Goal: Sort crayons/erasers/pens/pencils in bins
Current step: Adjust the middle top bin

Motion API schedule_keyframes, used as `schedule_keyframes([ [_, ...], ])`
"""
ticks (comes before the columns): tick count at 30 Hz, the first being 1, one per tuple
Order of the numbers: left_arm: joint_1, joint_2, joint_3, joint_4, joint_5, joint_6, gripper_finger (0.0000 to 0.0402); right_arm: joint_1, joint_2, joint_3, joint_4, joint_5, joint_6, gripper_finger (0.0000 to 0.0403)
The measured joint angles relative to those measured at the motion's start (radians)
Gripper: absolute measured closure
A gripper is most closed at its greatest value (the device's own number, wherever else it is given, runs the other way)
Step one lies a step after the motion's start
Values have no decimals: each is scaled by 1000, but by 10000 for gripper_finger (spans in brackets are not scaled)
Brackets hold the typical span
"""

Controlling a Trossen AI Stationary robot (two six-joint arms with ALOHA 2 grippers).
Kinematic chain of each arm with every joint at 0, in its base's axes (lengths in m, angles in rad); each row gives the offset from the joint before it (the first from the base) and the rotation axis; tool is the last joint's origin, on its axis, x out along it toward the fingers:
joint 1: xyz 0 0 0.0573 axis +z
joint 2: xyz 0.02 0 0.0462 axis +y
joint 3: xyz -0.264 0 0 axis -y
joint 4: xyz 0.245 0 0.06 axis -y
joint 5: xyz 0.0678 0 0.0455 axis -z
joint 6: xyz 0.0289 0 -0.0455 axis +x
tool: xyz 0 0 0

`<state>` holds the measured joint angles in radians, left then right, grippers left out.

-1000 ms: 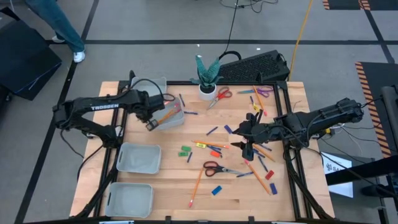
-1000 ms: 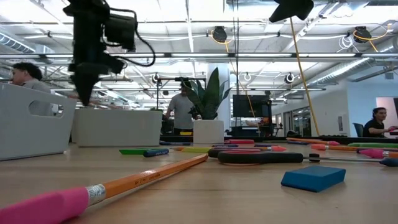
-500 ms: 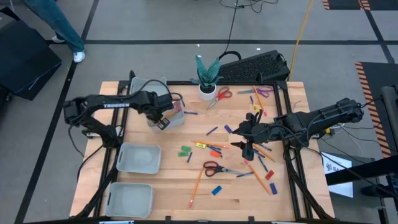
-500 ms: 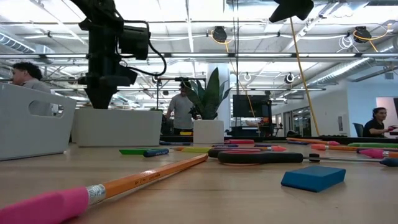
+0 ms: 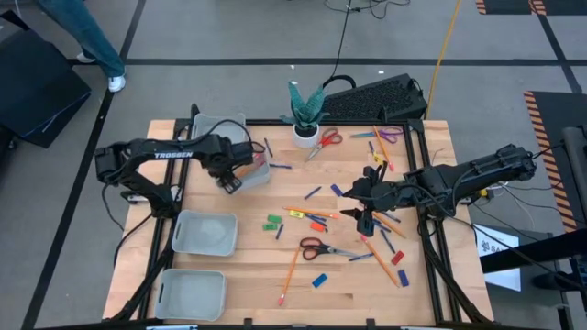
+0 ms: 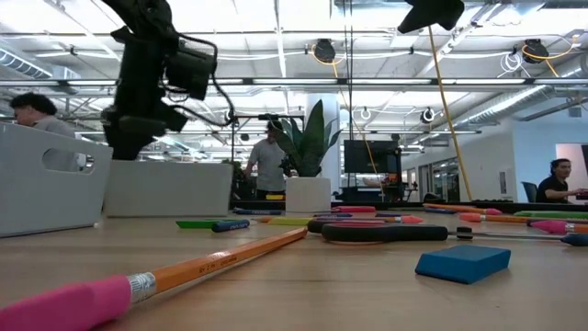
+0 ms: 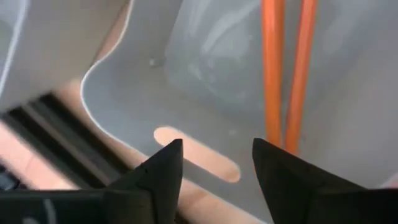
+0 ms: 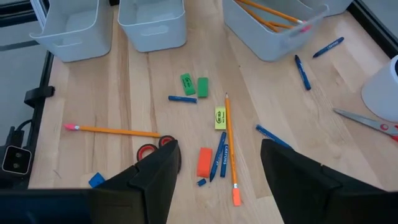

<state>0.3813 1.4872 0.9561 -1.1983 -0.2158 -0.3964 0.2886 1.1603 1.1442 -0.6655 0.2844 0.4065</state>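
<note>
My left gripper stands open above the near-left end of a pale bin, in which two orange pencils lie side by side. My right gripper hovers open over the table's right middle, above loose pencils, pens and erasers. Another pencil and a blue eraser lie near the front. Three more bins stand along the left side.
A white plant pot stands at the far middle, with scissors beside it. More scissors lie among the loose items. A large dark object lies behind the table. People show in the room beyond the table.
My left gripper has swung a little toward the table's right edge and then back toward the left, staying over the bin with the pencils, and now hangs tipped. My right arm has kept still.
</note>
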Motion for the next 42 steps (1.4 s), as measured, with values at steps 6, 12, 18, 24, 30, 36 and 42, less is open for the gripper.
schedule_keyframes([
  [6, 0, 0, -8, -240, -45, -10, 202, 0, 0, 0, 3, 0, -13, 179],
  [12, 8, -1, -8, -375, -207, -131, 201, 0, 0, 0, 3, 0, -30, 179],
  [18, -10, -43, 26, -173, 5, -198, 201, 0, 0, 0, 3, -2, -33, 179],
  [24, -57, -69, 137, 179, 26, -318, 201, 0, 0, 0, 3, -2, -33, 179],
  [30, -26, 24, 218, 473, -50, -399, 201, 0, 0, 0, 3, -2, -33, 179],
  [36, -38, 167, 232, 441, 47, -404, 202, 2, 0, 0, 2, -29, -33, 179],
  [42, -104, 204, 232, 253, 87, -448, 202, 1, 0, 0, 2, -29, -46, 179],
])
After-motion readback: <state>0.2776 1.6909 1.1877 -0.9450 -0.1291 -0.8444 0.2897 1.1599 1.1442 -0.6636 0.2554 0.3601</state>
